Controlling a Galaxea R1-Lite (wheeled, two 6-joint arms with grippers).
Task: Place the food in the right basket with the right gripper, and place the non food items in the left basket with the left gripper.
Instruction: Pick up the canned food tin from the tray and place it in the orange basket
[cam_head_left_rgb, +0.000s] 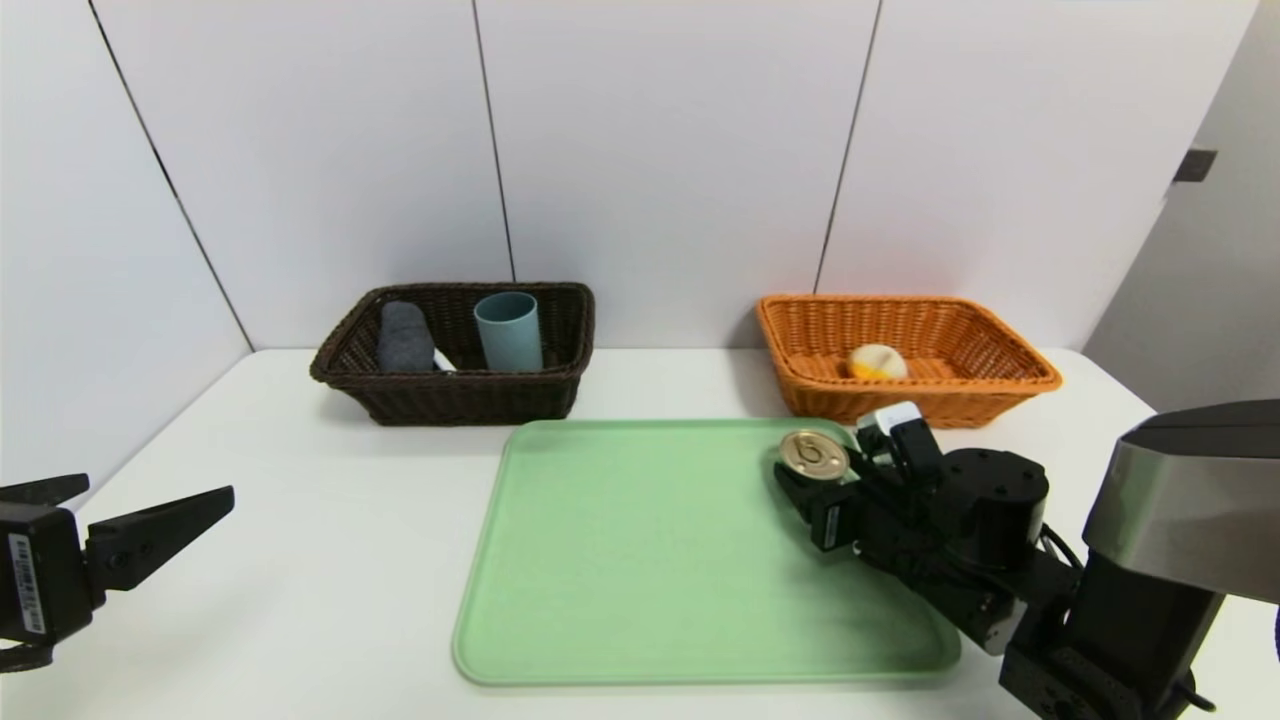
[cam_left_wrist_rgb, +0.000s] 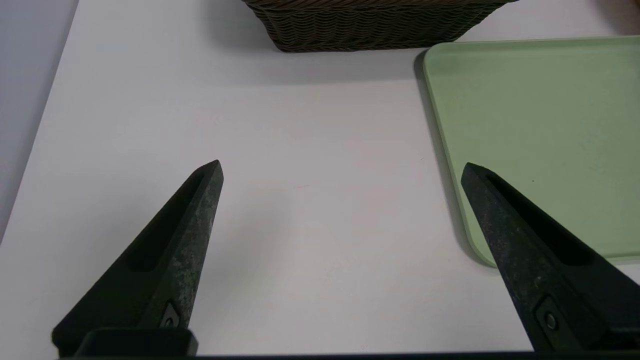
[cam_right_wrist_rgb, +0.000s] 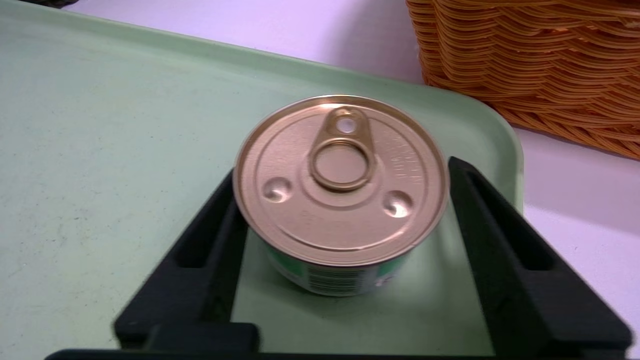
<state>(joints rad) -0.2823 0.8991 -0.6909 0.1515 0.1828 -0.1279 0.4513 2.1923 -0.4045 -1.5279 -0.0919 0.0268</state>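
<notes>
Right end effector (cam_right_wrist_rgb: 345, 210): low over the far right corner of the green tray, its two black fingers (cam_right_wrist_rgb: 505, 240) spread to either side of the tin; one finger lies against the tin's side, the other stands slightly clear of it, so the jaws are open around it and not clamped.
Tin (cam_right_wrist_rgb: 341, 180): a small round food can, upright on the tray, gold pull-ring lid facing up, green label and barcode showing on its wall; it sits between the fingers, near the tray's rounded corner.
Tray (cam_head_left_rgb: 640, 560): pale green, flat on the white tabletop (cam_head_left_rgb: 330, 560), carrying only the tin.
Right basket (cam_head_left_rgb: 960, 385): orange wicker, just beyond the tray's far right corner, near the tin; a pale round item with an orange edge (cam_head_left_rgb: 877, 361) lies inside.
Left basket (cam_head_left_rgb: 450, 400): dark brown wicker, beyond the tray's far left corner; it holds a grey-blue cup (cam_head_left_rgb: 508, 330) standing upright, a dark grey rolled cloth (cam_head_left_rgb: 403, 337) and a small white thing between them that I cannot identify.
Left end effector (cam_left_wrist_rgb: 340, 200): parked above the tabletop at the robot's left, well apart from the tin, fingers spread wide with nothing between them, the tray's near left corner beside one fingertip.
</notes>
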